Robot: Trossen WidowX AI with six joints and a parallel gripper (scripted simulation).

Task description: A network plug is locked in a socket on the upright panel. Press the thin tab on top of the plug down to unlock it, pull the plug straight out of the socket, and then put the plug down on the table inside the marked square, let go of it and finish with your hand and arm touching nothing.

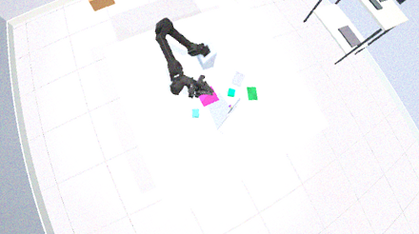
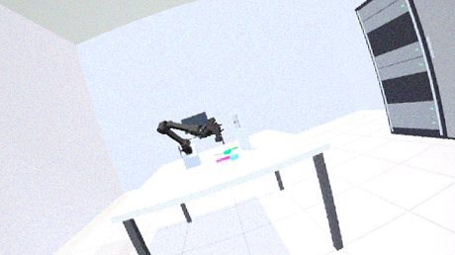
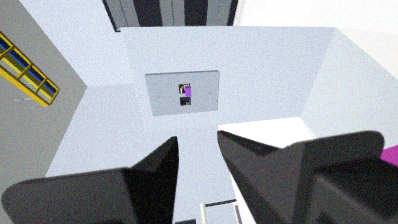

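The upright grey panel is ahead of the fingers in the wrist view. A small purple plug sits at the upper opening of the panel; its tab is too small to make out. A second dark opening is just below it. My gripper is partly open and empty, short of the panel, with the plug above and slightly left of its fingertips in the wrist view. A flat magenta patch lies under the fingers; I cannot tell which patch is the marked square.
A green patch, a small teal block, a cyan block and a pale grey patch lie around the panel. A pale block stands beside the arm. The white table carries these things.
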